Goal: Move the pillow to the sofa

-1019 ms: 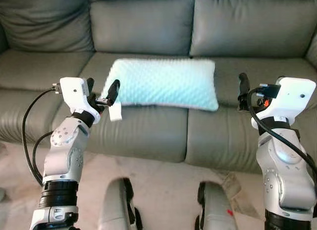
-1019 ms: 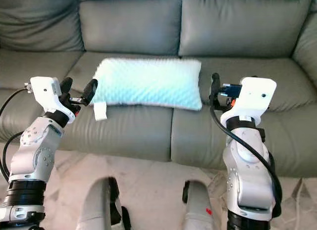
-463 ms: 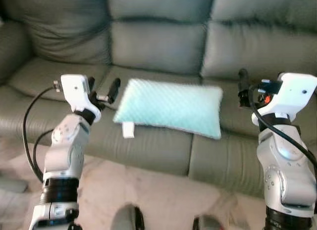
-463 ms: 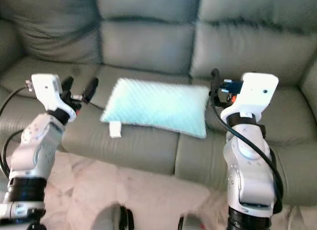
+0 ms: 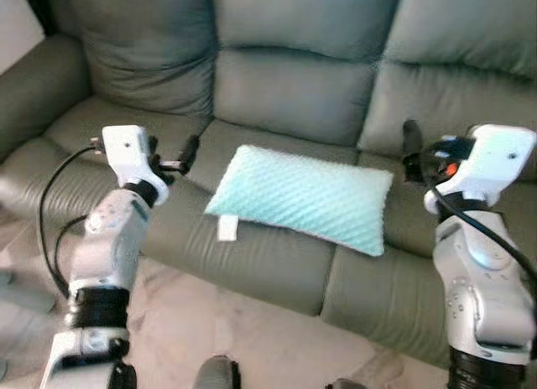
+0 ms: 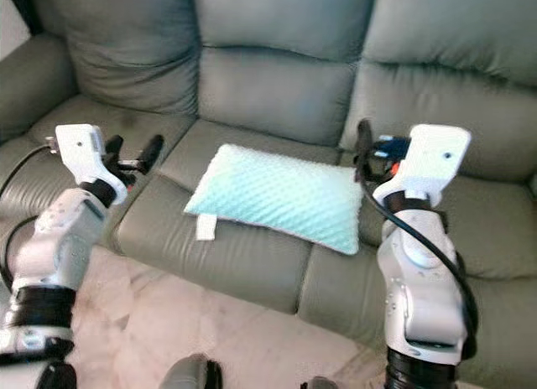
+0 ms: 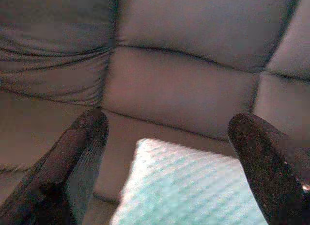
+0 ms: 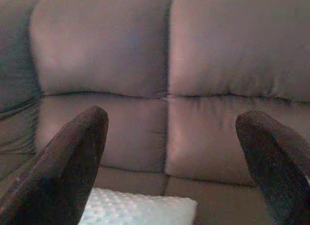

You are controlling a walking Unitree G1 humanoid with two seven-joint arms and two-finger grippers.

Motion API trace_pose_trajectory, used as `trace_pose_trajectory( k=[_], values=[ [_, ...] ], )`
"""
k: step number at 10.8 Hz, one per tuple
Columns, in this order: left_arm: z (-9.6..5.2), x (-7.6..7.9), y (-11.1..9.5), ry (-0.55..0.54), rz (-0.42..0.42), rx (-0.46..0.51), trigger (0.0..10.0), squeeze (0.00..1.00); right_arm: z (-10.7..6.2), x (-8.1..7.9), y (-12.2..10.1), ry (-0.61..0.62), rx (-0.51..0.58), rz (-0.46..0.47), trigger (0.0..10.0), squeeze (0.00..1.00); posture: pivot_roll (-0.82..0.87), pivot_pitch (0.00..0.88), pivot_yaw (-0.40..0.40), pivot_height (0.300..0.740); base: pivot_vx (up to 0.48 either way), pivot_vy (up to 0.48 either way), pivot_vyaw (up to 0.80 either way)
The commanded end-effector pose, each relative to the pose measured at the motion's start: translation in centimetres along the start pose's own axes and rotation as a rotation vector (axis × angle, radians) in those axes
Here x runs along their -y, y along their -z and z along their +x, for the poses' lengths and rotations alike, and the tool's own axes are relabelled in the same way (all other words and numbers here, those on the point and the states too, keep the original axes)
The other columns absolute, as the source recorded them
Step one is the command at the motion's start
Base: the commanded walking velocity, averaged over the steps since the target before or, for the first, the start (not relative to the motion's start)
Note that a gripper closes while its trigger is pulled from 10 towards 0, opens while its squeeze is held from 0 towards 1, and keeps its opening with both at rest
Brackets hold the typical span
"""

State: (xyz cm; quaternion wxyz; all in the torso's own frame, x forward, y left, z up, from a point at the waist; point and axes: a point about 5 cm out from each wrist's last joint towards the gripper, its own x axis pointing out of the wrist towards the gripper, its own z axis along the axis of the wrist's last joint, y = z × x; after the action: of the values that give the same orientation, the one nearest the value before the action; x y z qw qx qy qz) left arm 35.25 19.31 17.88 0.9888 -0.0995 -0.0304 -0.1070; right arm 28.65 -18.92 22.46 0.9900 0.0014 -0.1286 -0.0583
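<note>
Pillow [image 5: 304, 198] lies mid-frame on the sofa [image 5: 285, 95]; left gripper [image 5: 172, 158] and right gripper [image 8: 169, 157] hover beside it, fingers spread, empty.

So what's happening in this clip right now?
The light blue pillow lies on the seat of the grey sofa, a white tag hanging over the front edge. Nothing is holding it. The left end effector and the right end effector are both raised, open and empty, one on each side of the pillow and apart from it. The pillow already appears to be where the task wants it.
</note>
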Motion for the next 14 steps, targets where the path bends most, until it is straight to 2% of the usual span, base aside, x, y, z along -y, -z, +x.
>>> trace_pose_trajectory(
  k=[1,10,12,14],
  values=[
    [0.21,0.19,-0.04,0.007,0.018,-0.008,10.0,0.0,-0.14,0.38,0.27,0.022,-0.013,0.004,10.0,0.0,-0.19,0.152,0.073,0.74,0.0,0.0,0.0],
    [0.77,0.93,0.29,0.049,-0.041,-0.011,10.0,0.0,0.13,0.55,-0.03,0.021,0.003,0.024,10.0,0.0,-0.21,0.156,0.064,0.74,0.0,0.0,0.0],
    [0.79,0.86,0.37,0.044,-0.042,-0.02,10.0,0.0,0.14,0.46,-0.13,0.019,0.007,0.032,10.0,0.0,-0.21,0.158,0.064,0.74,0.0,0.0,-0.79],
    [0.71,0.87,0.46,0.046,-0.038,-0.022,10.0,0.0,0.11,0.41,-0.17,0.016,0.008,0.04,10.0,0.0,-0.2,0.168,0.063,0.74,0.0,0.0,0.0]
  ],
)
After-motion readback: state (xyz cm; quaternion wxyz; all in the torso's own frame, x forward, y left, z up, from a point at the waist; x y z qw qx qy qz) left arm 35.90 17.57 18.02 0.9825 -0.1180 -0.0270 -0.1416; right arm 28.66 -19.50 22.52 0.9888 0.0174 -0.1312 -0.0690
